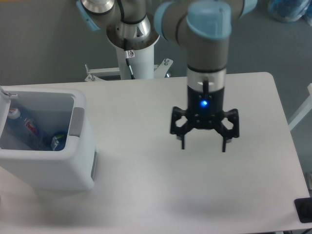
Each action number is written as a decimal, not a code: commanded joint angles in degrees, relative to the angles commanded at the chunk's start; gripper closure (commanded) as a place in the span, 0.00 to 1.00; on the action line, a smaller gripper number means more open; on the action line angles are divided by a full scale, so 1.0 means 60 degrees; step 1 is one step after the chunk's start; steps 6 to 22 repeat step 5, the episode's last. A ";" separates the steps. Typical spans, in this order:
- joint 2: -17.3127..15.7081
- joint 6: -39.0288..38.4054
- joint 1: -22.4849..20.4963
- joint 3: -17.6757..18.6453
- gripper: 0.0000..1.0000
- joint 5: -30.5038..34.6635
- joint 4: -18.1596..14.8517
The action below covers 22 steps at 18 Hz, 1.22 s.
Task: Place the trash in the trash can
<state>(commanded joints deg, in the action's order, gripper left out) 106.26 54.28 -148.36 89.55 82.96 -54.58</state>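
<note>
The white boxy trash can (53, 168) stands at the table's left edge, with a grey panel on its inner right side. Inside it lies a clear plastic bottle (29, 129) with a white cap toward the upper left; a red-and-white mark shows on the bottle. My gripper (203, 145) hangs over the middle-right of the table, far right of the can, open with nothing between its fingers. The white bag cannot be made out.
The white table (146, 195) ends in a rounded corner at the far right. The robot's pedestal (134, 53) stands behind the table's back edge. A black object (304, 209) sits at the front right corner.
</note>
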 joint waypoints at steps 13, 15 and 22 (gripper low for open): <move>0.0278 0.2379 -0.0117 0.0632 0.00 0.1495 0.0000; 0.0278 0.2379 -0.0117 0.0632 0.00 0.1495 0.0000; 0.0278 0.2379 -0.0117 0.0632 0.00 0.1495 0.0000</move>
